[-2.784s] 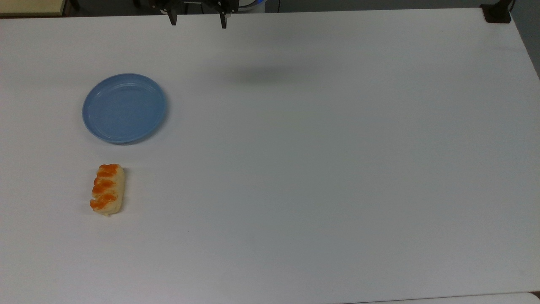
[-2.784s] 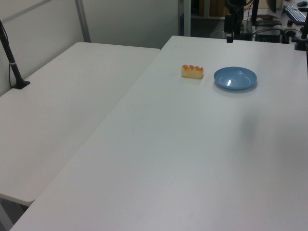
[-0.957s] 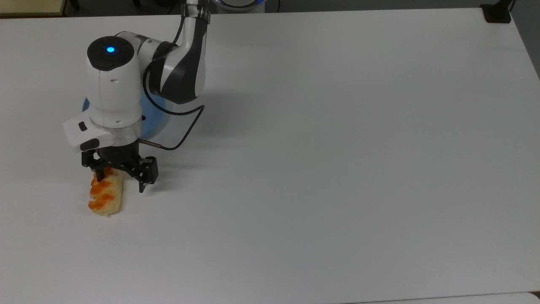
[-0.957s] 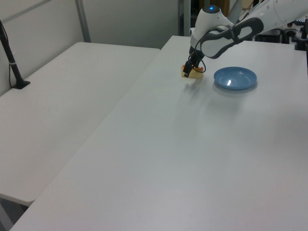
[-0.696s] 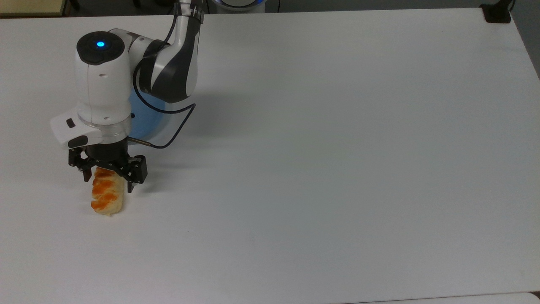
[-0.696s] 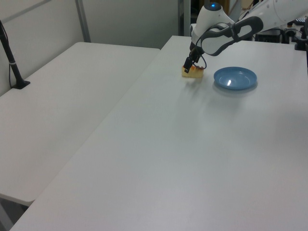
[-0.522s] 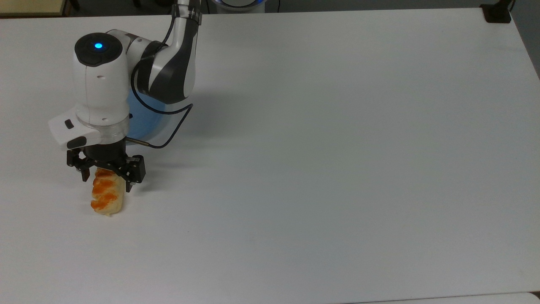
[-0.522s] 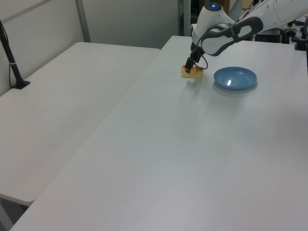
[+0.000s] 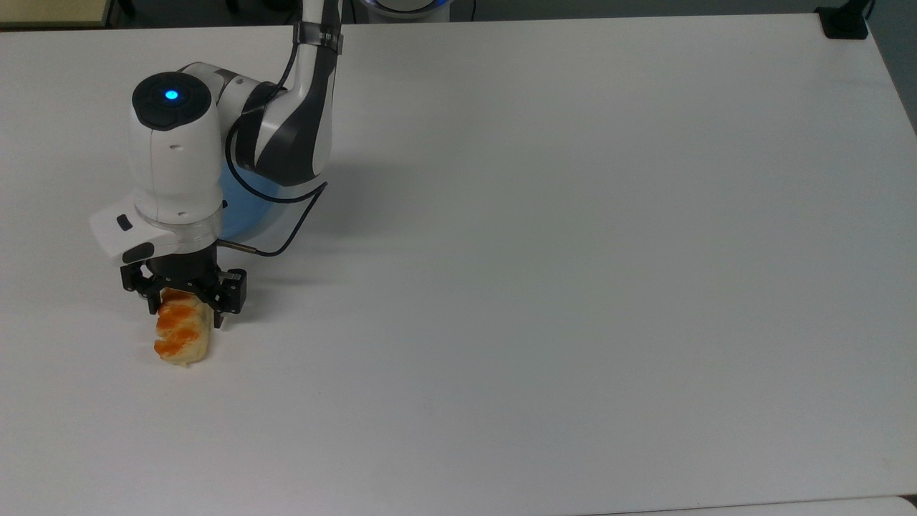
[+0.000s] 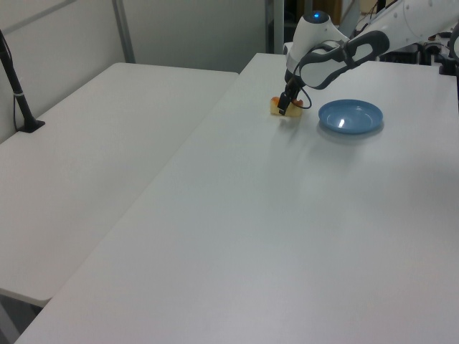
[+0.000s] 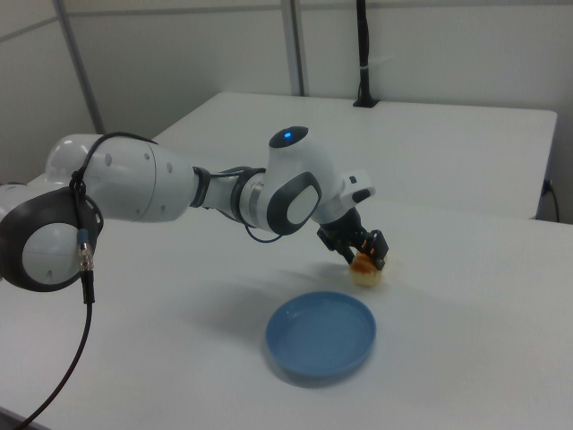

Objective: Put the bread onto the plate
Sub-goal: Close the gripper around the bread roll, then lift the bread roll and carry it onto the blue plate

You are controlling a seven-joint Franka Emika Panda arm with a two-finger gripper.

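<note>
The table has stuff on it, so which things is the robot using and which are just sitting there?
For the job:
bread
plate
gripper, fingers either side of the bread

Just there:
black post on the other table
black clamp at the table's corner

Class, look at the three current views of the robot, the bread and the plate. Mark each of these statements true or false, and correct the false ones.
1. The bread lies on the plate. False: it lies on the white table, beside the plate.
2. The gripper straddles one end of the bread. True.
3. The plate holds nothing. True.
4. The plate is red. False: it is light blue.
5. The bread hangs in the air. False: it rests on the table.
</note>
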